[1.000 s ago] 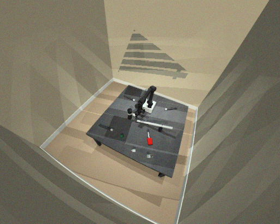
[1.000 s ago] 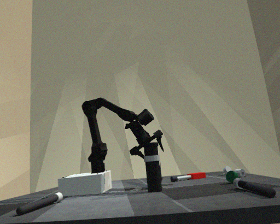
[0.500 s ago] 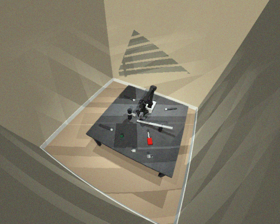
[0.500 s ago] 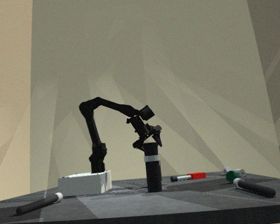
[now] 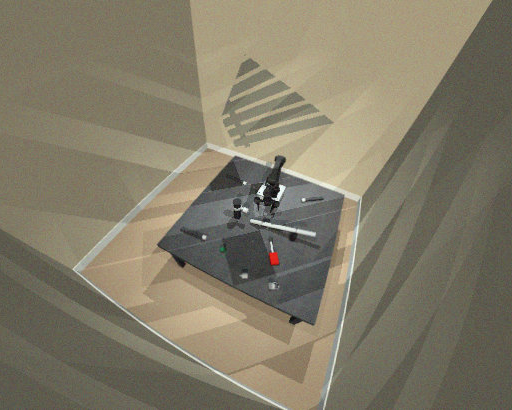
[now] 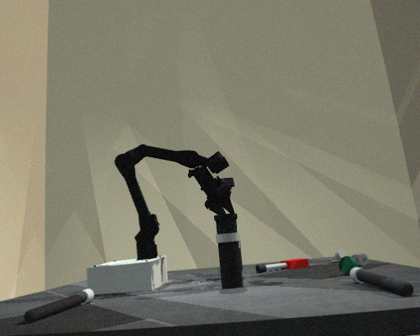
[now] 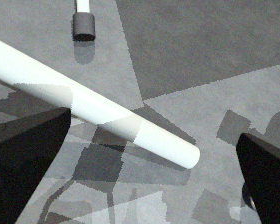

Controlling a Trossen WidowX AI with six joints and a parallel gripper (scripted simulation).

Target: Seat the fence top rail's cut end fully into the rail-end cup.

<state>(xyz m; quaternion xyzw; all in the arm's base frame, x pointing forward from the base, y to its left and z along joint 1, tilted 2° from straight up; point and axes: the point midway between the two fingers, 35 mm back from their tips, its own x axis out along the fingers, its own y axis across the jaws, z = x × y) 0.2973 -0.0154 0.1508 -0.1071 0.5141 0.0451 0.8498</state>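
Observation:
The white rail (image 5: 283,228) (image 7: 98,107) slants across the wrist view, its cut end free at the lower right. In the top view that end lies apart from the pale rail-end cup (image 5: 245,210) on the big post's side. The black big post (image 5: 237,214) (image 6: 230,266) stands upright, its white brace band (image 6: 228,238) just below the post cap (image 6: 225,217). A small dark post (image 5: 293,237) is under the rail's far part; its loop cap is too small to make out. My gripper (image 7: 154,128) is open and empty, above the rail near its cut end. The exterior view hides the rail and cup.
A red-handled tool (image 5: 274,258) (image 6: 296,263) lies beyond the rail. A green piece (image 5: 223,248) (image 6: 348,265) and small grey fittings (image 5: 244,275) (image 5: 273,285) lie toward the front. Dark rods with white ends (image 5: 315,199) (image 6: 56,308) lie around the table. The arm's base is black (image 6: 117,279).

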